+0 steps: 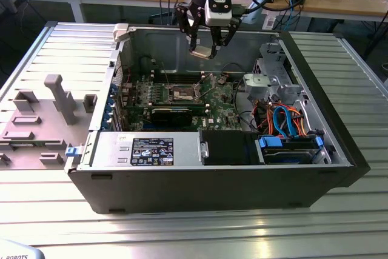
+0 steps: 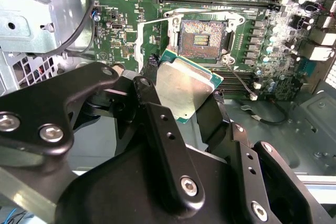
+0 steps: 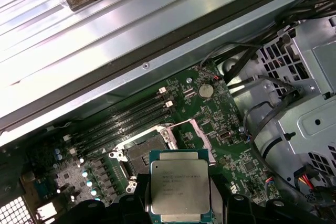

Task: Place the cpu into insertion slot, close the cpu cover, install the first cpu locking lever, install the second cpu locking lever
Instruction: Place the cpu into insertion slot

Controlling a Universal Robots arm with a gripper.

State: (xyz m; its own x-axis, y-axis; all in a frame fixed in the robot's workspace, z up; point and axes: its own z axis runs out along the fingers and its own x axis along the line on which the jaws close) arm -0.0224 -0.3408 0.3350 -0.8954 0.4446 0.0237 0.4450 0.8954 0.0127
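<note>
cpu [image 2: 186,90] is in the tool [image 1: 209,45] - fingers clamped on two opposite edges, metal lid facing up in both wrist views. It hangs in the air inside the open computer case [image 1: 91,177], which sits on the ribbed metal surface [image 1: 182,235].

Where it is vs the target:
- slot [image 2: 202,38] is bare - contact field exposed, nothing seated in it
- the cpu is clear of the circuit board [image 2: 126,3], not touching it
- in the second wrist view its corner overlaps the near edge of the slot, so I'd say it is still high above the slot and off to one side, not yet lined up
- the exterior view puts the tool up near the case's far wall, above the board

Rest of the hardware:
- cover [image 3: 197,123] looks swung up off the slot, thin silver frame beside it; hard to be sure of its angle
- levers [image 2: 139,45] read as thin silver rods standing out beside the slot, so unlatched by my read

Progress, as I judge it: step one is underway - chip picked, carried over the board, not seated. Seating, cover and both levers are all left to do.
</note>
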